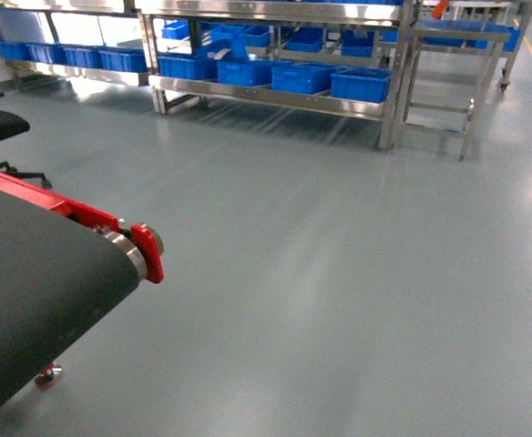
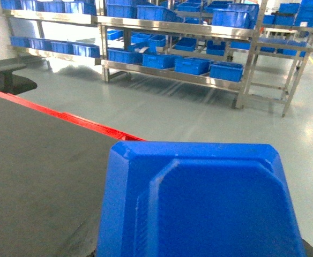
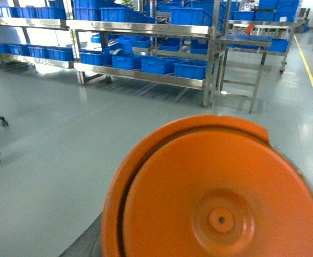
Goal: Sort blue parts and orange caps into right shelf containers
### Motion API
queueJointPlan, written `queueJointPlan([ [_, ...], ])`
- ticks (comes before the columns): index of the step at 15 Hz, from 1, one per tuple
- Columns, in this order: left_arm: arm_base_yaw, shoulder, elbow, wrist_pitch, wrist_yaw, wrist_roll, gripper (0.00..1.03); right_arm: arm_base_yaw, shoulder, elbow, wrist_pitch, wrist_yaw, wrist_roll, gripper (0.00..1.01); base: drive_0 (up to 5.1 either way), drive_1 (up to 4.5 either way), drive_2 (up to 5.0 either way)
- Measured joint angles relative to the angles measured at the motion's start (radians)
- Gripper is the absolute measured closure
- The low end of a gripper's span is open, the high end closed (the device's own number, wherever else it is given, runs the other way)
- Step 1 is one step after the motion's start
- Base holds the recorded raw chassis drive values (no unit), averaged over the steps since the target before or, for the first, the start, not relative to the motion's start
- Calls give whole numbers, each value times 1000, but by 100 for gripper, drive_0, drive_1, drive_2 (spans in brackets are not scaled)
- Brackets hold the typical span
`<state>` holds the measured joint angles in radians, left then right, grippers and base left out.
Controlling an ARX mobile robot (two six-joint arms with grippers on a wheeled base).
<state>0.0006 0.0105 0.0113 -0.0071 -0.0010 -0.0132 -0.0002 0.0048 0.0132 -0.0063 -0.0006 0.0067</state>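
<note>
Filling the bottom of the left wrist view, a blue part (image 2: 199,201) is showing a glossy moulded face with chamfered corners and a raised inner panel; it is being held up off the dark conveyor belt (image 2: 33,176), its long axis running across the frame, its face tilting up toward the camera. The left gripper is most likely clamping the part. Further right, in the right wrist view, an orange cap (image 3: 215,193) is crowding the frame: round, with concentric rings and a small centre hole, its flat face turning toward the lens. The right gripper is hidden. Far across the grey floor (image 1: 339,273), the right shelf containers (image 1: 360,84) are sitting in a row on the lowest steel shelf (image 1: 275,98), open tops upward.
</note>
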Motion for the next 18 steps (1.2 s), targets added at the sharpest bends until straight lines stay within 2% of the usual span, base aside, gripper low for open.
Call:
queueJointPlan([
  [18, 0, 0, 0, 0, 0, 0, 61, 0, 0, 0, 0, 0, 0, 56, -156, -156, -156],
])
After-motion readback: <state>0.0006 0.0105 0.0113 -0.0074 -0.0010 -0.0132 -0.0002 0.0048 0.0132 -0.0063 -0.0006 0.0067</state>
